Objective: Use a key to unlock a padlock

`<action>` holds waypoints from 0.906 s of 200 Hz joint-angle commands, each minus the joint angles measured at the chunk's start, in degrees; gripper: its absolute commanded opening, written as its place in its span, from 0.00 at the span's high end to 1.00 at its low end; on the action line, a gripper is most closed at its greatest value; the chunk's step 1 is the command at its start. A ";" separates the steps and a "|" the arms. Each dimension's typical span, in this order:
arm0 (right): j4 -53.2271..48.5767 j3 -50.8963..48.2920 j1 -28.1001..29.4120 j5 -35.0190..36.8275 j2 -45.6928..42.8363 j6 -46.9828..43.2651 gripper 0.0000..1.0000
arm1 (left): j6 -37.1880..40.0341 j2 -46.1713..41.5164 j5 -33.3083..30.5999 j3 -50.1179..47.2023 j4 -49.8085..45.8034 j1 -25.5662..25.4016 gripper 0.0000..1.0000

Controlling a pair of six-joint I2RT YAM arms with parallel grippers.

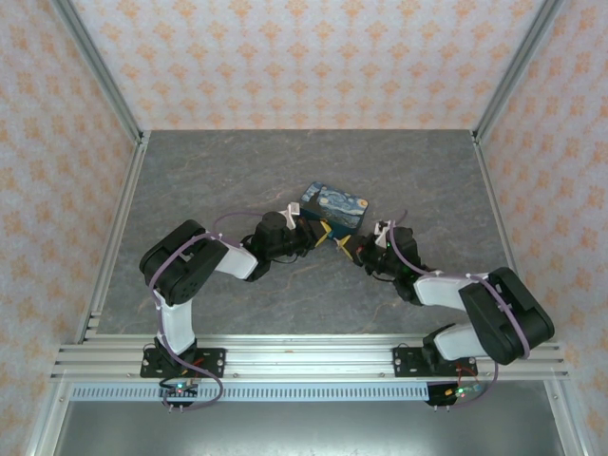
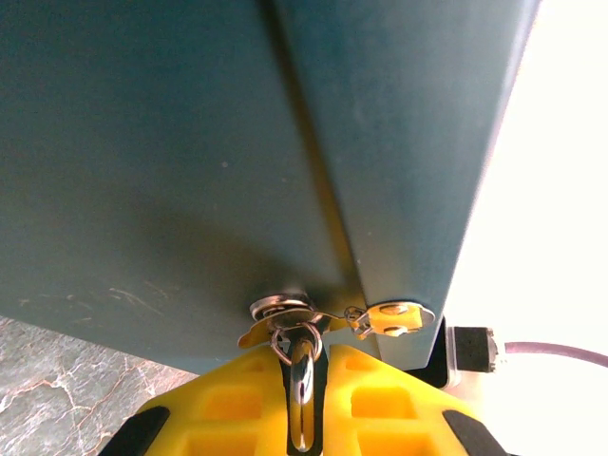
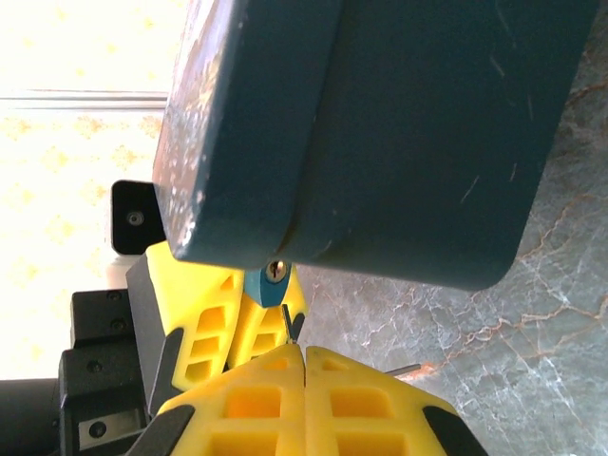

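**Key tip just below the keyhole, with the padlock held at the box**

In the top view, the arms meet in front of the blue box (image 1: 334, 207), with the left gripper (image 1: 323, 231) and the right gripper (image 1: 345, 244) close together. From the left wrist, the left jaws are closed on the metal loop of the padlock (image 2: 301, 385), which hangs through the box's latch (image 2: 283, 311). From the right wrist, the right jaws are pressed together on the key (image 3: 285, 321), a thin sliver poking up from the fingertips. It sits just below the brass keyhole (image 3: 275, 272) and is not yet in it. The next move likely calls for lining the sliver up with the slot and pushing it in straight and slowly. The left grip should hold the padlock firm, and the key should turn only once it is fully seated.
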 commanded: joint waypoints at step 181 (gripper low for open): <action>2.78 4.17 -1.06 -0.35 3.24 0.58 1.00 | 0.12 0.24 1.03 1.15 2.61 0.23 1.00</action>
